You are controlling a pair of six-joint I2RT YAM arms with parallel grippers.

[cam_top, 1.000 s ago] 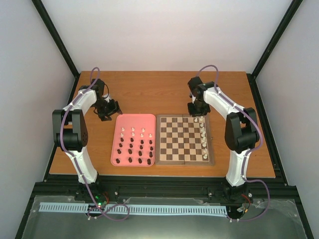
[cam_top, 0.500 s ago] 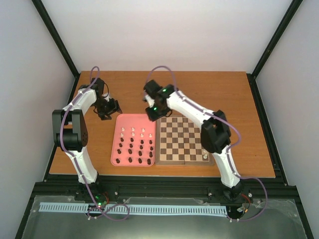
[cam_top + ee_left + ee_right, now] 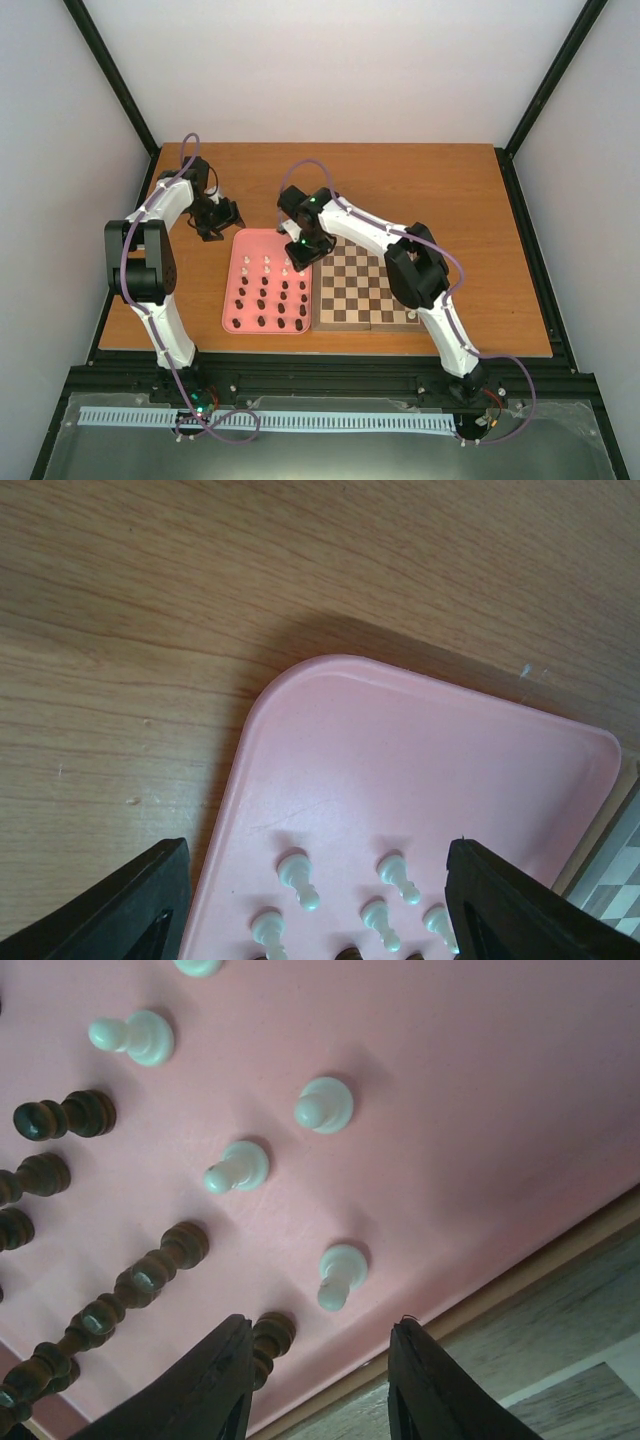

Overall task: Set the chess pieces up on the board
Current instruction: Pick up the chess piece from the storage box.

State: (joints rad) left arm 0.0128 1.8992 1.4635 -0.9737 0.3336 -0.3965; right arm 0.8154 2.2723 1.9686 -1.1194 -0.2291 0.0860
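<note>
The board (image 3: 365, 285) lies right of a pink tray (image 3: 262, 243) that carries several white chess pieces (image 3: 267, 263) and dark ones (image 3: 282, 297). One white piece (image 3: 411, 316) shows at the board's near right; my right arm covers the rest of that edge. My right gripper (image 3: 300, 250) hangs open over the tray's right side. A white pawn (image 3: 340, 1272) stands just ahead of its fingertips, and a dark piece (image 3: 268, 1340) is beside the left finger (image 3: 215, 1380). My left gripper (image 3: 222, 218) is open above the tray's far left corner, with white pieces (image 3: 298, 877) nearer the front.
The tray's rim (image 3: 400, 1355) borders the board's edge (image 3: 540, 1270) in the right wrist view. Bare wooden table (image 3: 200, 600) lies beyond the tray's far left corner. The right arm's forearm (image 3: 365, 228) stretches across the board's far edge. Black frame rails (image 3: 530, 240) line the table's sides.
My right arm has swung left from the board's far right corner to the tray's right side, and its jaws stand wider. The left arm has not moved.
</note>
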